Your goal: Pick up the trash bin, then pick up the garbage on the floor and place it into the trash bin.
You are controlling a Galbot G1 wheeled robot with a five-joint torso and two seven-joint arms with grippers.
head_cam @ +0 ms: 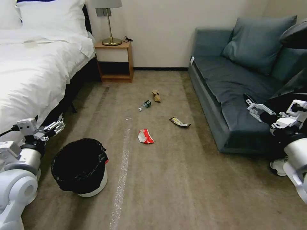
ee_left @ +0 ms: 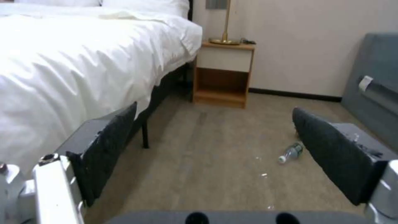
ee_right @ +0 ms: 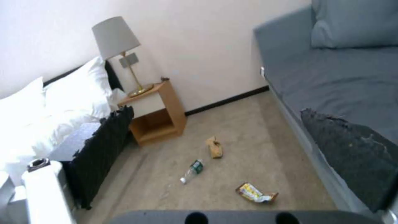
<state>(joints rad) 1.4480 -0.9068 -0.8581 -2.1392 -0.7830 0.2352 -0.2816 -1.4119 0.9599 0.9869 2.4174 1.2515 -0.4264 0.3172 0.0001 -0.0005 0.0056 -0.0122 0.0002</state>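
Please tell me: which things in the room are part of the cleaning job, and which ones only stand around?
Part of the job:
- trash bin
- red-and-white wrapper
- yellow-and-black wrapper
- small bottle
- brown paper
- left gripper and right gripper, both open and empty

Only standing around:
- bed
- nightstand
- lamp
- sofa

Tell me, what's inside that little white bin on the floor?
The trash bin holds a crinkled black bag folded over its rim. Nothing shows inside it, though its dark bottom is hard to make out. The litter lies on the carpet beyond.
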